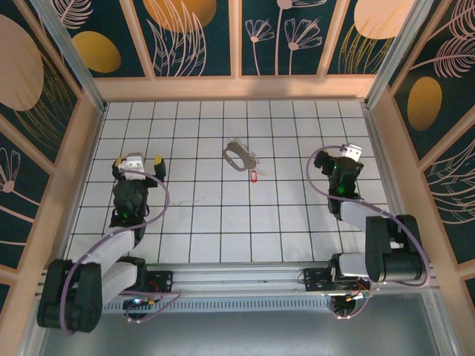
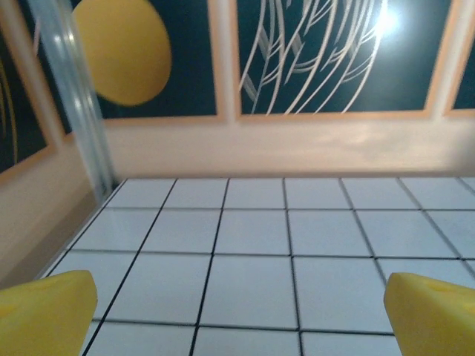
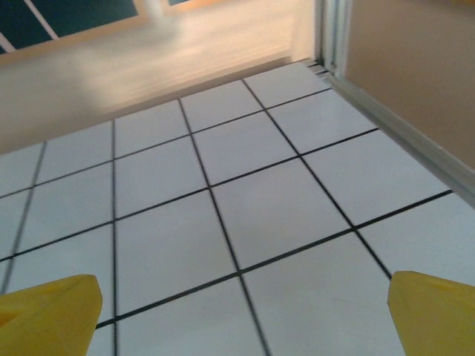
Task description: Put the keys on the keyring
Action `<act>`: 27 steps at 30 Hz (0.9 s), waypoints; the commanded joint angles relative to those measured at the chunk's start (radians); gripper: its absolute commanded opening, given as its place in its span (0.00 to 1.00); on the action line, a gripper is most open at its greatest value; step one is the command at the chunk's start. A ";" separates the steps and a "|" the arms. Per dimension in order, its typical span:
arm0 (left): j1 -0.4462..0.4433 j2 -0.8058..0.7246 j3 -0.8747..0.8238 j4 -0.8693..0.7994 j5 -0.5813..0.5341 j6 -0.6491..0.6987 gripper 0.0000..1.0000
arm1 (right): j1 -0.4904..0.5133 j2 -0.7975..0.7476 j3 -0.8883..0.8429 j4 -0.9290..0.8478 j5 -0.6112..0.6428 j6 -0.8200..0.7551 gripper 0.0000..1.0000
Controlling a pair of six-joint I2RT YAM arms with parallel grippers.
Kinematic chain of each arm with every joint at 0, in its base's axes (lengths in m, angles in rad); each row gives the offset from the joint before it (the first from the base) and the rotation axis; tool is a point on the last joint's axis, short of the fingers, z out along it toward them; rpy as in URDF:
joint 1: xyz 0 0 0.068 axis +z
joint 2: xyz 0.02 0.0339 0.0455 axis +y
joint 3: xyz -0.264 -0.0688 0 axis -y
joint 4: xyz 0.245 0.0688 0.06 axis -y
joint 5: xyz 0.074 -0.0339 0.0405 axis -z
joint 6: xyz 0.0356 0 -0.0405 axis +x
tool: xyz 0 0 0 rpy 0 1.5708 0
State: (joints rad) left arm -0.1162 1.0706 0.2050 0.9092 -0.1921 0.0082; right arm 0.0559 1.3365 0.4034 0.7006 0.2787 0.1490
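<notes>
Red-headed key [image 1: 253, 176] lies on the white gridded table [image 1: 193, 230], just beside the keyring [image 1: 239, 156] on its near-right side, midway between the arms. Both stand wide and empty: left tool [image 1: 137, 164], right tool [image 1: 343, 154]. Key is off to the right tool's left and looks somewhat nearer to it. Key's long axis too small to read.
</notes>
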 commanded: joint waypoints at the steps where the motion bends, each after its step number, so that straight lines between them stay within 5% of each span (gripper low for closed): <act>1: 0.019 0.093 -0.053 0.252 0.019 -0.039 0.99 | -0.013 0.036 -0.043 0.155 0.052 -0.078 0.99; 6: 0.037 0.220 -0.117 0.444 0.011 -0.020 0.99 | -0.016 0.071 -0.114 0.326 0.014 -0.135 0.99; 13: 0.041 0.410 -0.117 0.606 0.021 -0.015 0.99 | -0.056 0.201 -0.214 0.638 -0.218 -0.153 0.99; 15: 0.041 0.457 -0.103 0.637 0.030 -0.011 0.99 | -0.065 0.195 -0.209 0.608 -0.291 -0.169 0.99; 22: 0.111 0.455 0.046 0.339 0.079 -0.084 0.99 | -0.113 0.202 -0.164 0.538 -0.371 -0.136 0.99; 27: 0.115 0.456 0.045 0.343 0.082 -0.088 0.99 | -0.095 0.202 -0.163 0.531 -0.323 -0.141 0.99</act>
State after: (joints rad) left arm -0.0063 1.5177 0.2420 1.2888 -0.1349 -0.0532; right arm -0.0460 1.5364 0.2249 1.1934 -0.0360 0.0059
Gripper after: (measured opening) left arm 0.987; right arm 0.989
